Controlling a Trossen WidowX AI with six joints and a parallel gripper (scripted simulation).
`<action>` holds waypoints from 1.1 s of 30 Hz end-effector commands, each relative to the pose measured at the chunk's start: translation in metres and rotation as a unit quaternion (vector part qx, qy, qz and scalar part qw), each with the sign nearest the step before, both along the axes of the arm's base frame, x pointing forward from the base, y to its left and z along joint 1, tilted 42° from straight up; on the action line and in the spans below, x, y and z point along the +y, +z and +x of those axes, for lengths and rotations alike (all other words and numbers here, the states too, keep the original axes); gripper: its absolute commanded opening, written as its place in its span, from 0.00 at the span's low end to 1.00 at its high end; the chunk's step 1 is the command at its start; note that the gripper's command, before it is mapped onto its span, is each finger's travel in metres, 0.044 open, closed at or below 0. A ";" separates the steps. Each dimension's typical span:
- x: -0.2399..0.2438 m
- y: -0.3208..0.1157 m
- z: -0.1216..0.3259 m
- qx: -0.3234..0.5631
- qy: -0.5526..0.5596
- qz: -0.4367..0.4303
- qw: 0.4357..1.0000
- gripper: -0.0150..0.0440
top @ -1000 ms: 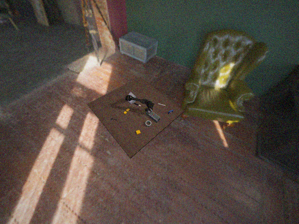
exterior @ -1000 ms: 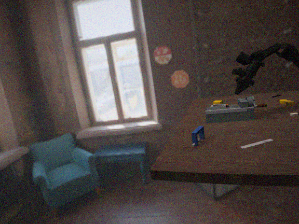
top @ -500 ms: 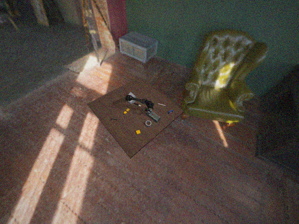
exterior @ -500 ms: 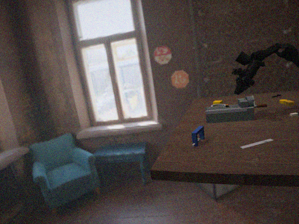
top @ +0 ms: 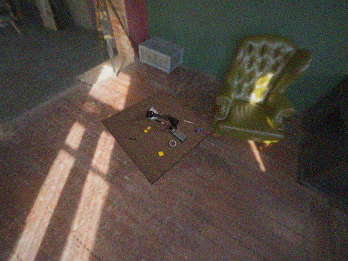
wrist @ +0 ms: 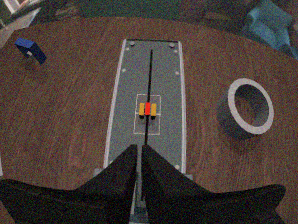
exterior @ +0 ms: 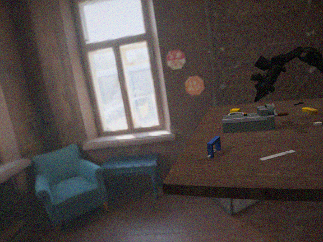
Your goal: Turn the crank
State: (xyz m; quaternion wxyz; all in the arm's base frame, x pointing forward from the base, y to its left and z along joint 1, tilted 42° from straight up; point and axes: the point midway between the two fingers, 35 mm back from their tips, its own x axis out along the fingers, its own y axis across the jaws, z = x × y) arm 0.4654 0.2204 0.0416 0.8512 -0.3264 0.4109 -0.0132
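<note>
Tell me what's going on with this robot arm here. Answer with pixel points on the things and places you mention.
The arm (top: 164, 117) (exterior: 290, 56) is poised over the machine (top: 179, 135) (exterior: 248, 124) (wrist: 120, 107), its end effector (exterior: 256, 99) (wrist: 139, 151) nearly shut and apparently holding nothing. Nothing is on the crank handle (exterior: 282, 113). The red pointer (wrist: 147, 108) sits between the two brass marks (wrist: 141, 109) (wrist: 153, 110) and looks about level with them, so the job may well be finished.

Top cam's way up high, looking steeply down at the table (top: 152, 170) (exterior: 241, 171) (wrist: 75, 105). Exterior looks across it from nearer; wrist peers down close, sharing the blue armchair (exterior: 67, 179) (wrist: 270, 22).
</note>
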 end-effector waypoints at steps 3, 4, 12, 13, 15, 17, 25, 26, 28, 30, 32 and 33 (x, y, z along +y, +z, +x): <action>0.000 0.000 0.000 0.000 0.000 0.000 1.000 0.25; 0.000 0.000 0.000 0.000 0.000 0.000 1.000 0.25; 0.000 0.000 0.000 0.000 0.000 0.000 1.000 0.25; 0.000 0.000 0.000 0.000 0.000 0.000 1.000 0.25; 0.000 0.000 0.000 0.000 0.000 0.000 1.000 0.30; 0.000 0.000 0.000 0.000 0.000 0.000 1.000 0.39; 0.000 0.000 0.000 0.000 0.000 0.000 1.000 0.74; 0.000 0.000 0.000 0.000 0.000 0.000 1.000 0.79; 0.000 0.000 0.000 0.000 0.000 0.000 1.000 0.88; 0.000 0.000 0.000 0.000 0.000 0.000 1.000 0.97; 0.000 0.000 0.000 0.000 0.000 0.000 1.000 1.00; 0.000 0.000 0.000 0.000 0.000 0.000 1.000 0.96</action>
